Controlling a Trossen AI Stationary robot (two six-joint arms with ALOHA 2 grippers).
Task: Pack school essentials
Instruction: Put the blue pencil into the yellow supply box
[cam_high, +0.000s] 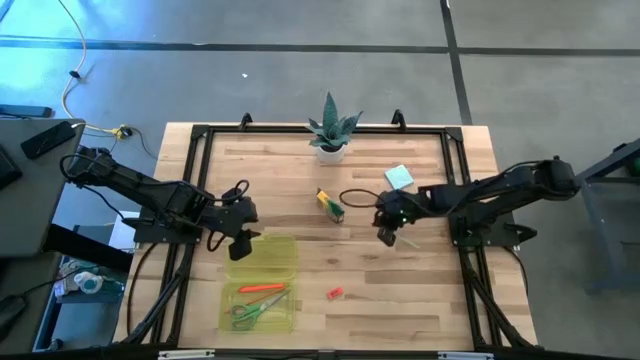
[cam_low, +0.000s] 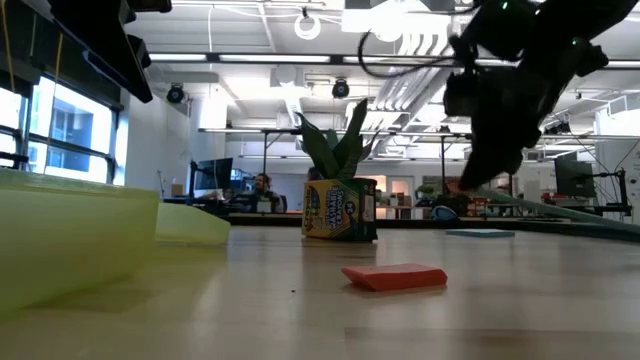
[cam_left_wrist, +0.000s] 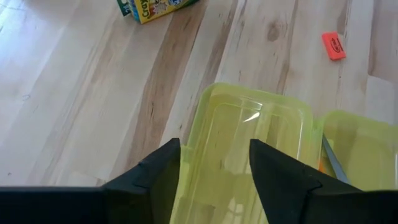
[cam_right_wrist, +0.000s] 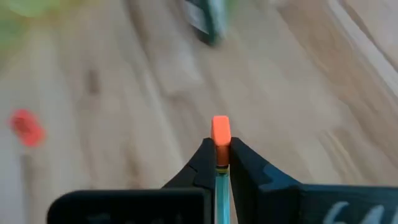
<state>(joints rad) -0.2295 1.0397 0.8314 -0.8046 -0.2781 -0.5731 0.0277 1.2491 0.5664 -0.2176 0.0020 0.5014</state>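
Yellow-green case (cam_high: 262, 283) holds scissors (cam_high: 252, 310), pencils (cam_high: 262, 288).

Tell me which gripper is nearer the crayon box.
Right. The right gripper hangs just beside the crayon box, pinching a pencil; the left gripper hovers farther off over the yellow-green case.

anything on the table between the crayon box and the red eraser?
No. In the high view only bare wood lies between the crayon box and the red eraser; the low view agrees.
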